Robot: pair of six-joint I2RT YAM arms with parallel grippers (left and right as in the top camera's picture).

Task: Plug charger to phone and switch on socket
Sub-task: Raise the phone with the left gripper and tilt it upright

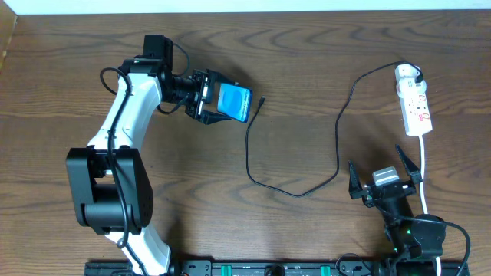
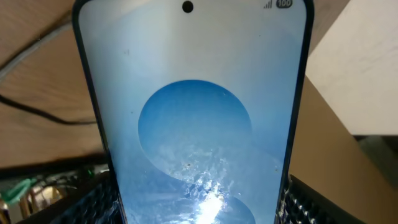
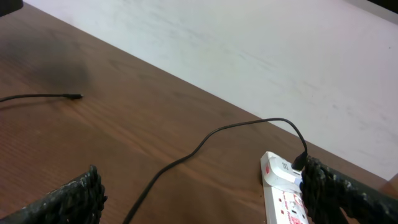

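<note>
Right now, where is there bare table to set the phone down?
Bare table lies inside the charger loop, between phone and socket, and below that loop toward the front edge. The right side is crowded: right gripper, socket and white cord sit close together.

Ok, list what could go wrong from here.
1. The left pincer grips the phone by one end, with the charger tip lying loose beside it. A misjudged approach could nudge the tip away instead of seating it.
2. The open right pincer sits close to the white cord. Reaching for the switches could snag it and drag the socket.
</note>
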